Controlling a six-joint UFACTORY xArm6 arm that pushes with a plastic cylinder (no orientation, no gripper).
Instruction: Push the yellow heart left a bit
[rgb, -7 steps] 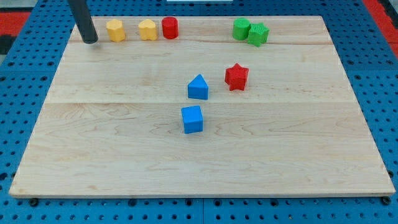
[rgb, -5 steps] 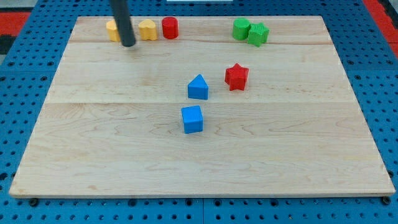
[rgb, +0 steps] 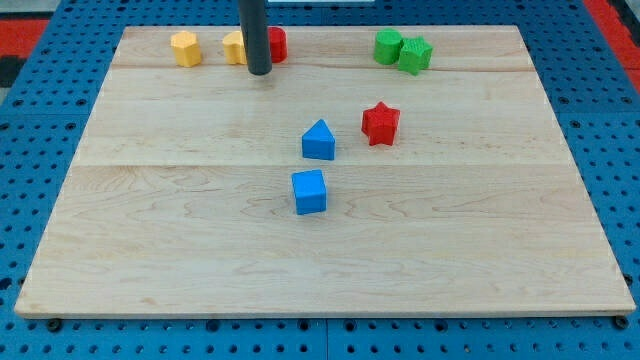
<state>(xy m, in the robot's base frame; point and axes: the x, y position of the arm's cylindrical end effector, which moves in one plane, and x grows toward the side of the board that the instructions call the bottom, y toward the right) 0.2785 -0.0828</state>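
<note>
The yellow heart (rgb: 233, 47) sits near the board's top edge, partly hidden by my rod. My tip (rgb: 259, 71) rests on the board just below and between the yellow heart and the red cylinder (rgb: 277, 43), which the rod also partly covers. A second yellow block (rgb: 184, 48), six-sided, sits to the heart's left.
Two green blocks (rgb: 388, 46) (rgb: 415, 54) touch at the view's top right. A red star (rgb: 380, 123), a blue triangular block (rgb: 318, 140) and a blue cube (rgb: 309, 191) stand mid-board. The wooden board (rgb: 150, 250) lies on a blue pegboard.
My rod has swept right along the top of the board, from left of the six-sided yellow block to between the yellow heart and the red cylinder. No block has moved.
</note>
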